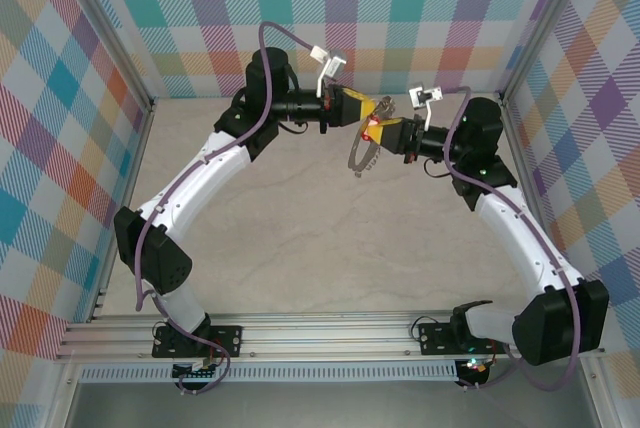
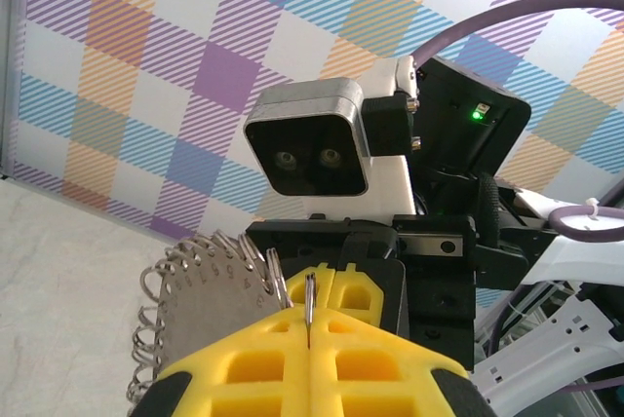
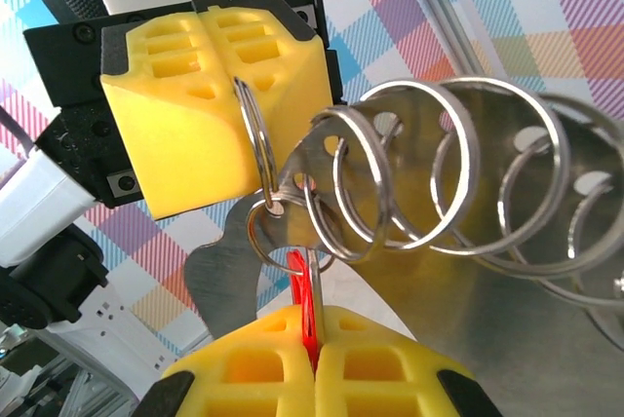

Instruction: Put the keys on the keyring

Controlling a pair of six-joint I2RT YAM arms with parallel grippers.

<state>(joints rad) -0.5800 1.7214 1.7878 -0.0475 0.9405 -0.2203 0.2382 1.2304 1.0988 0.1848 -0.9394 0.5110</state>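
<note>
Key [image 3: 310,312]: tiny, light, stiff metal w/ red tag. It's pinched edge-on in R gripper [image 3: 314,334], jaws fully closed on the tag, held in the air at far centre of table. Keyring [image 3: 507,271] is right beside it, touching: flat silvery plate w/ many split loops round the rim. L gripper [image 3: 227,74] is closed tight on one loop, so the plate hangs from that. Can't tell if key's small ring is threaded yet. Handling, my guess: the tag is the best hold, plastic being less slick than wire, & it leaves the ring end free. Loops look springy & slippery; plate prob. swings when moved.
</note>
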